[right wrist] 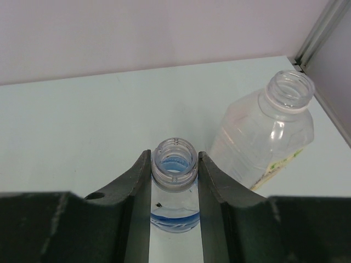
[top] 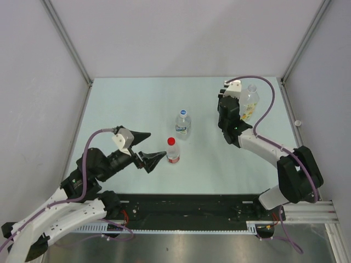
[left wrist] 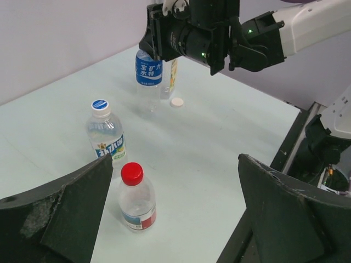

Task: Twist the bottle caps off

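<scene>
Small clear plastic bottle w/ blue label (right wrist: 174,209): cap off, mouth open, upright. Its neck is pinched betw. the two fingers of R gripper (right wrist: 174,164), which is clenched on it, one finger touching the collar each side. This bottle's own cap isn't visible anywhere.

Just right of R gripper in its wrist view, close but apart: larger wide clear bottle w/ yellowish label (right wrist: 263,139), upright, mouth open too. Small white round cap (left wrist: 176,102) lies loose on pale table (top: 126,104), below R gripper and beside the held bottle's base.

Ahead of L gripper (left wrist: 175,183): small clear bottle w/ red label (left wrist: 137,200), upright, red screw cap (left wrist: 131,173) on. It sits just past the fingertips, nearer the left-hand finger in wrist view, not touching. Farther out from L gripper, slightly left: clear bottle w/ white-and-blue label (left wrist: 107,139), upright, blue cap (left wrist: 100,104) on.

L gripper is released, jaws spread wide, nothing betw. them, high over table and pointing toward the red-capped bottle. The two grippers are well apart.
</scene>
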### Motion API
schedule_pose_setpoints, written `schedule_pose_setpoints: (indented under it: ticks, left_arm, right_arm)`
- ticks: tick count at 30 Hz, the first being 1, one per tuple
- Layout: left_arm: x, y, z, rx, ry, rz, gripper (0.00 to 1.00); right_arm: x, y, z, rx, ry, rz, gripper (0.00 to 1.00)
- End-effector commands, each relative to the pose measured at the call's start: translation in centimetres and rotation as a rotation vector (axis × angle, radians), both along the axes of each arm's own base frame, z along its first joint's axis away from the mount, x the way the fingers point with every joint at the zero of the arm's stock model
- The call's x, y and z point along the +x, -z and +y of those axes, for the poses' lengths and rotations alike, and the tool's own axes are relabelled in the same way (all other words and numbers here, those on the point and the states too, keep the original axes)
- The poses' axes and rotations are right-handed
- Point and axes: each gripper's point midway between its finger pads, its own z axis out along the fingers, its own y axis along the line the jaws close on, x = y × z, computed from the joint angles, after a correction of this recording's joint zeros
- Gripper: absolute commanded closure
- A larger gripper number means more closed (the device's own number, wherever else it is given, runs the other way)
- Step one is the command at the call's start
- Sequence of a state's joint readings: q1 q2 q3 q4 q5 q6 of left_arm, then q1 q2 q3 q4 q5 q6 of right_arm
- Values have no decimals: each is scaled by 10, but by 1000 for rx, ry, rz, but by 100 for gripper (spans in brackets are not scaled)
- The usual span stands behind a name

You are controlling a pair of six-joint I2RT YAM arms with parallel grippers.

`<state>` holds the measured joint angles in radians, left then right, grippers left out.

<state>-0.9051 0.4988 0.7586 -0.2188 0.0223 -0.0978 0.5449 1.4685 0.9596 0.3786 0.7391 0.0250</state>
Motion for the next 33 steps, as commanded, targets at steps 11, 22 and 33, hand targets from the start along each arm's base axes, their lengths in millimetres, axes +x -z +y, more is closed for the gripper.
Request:
schedule_pose_setpoints:
  ticks: [11,22,33]
  left_arm:
    - [9,3,9,-16,-73,-17,0]
    - [11,9,5,-15,-68,-9,0]
    - [11,11,4,-28,-67,5,0]
  right_arm:
    - [36,18,12,43,7,-73,100]
    - [29,26,13,36,12,-30,98]
    - [20,22,18,72,-40,3,59]
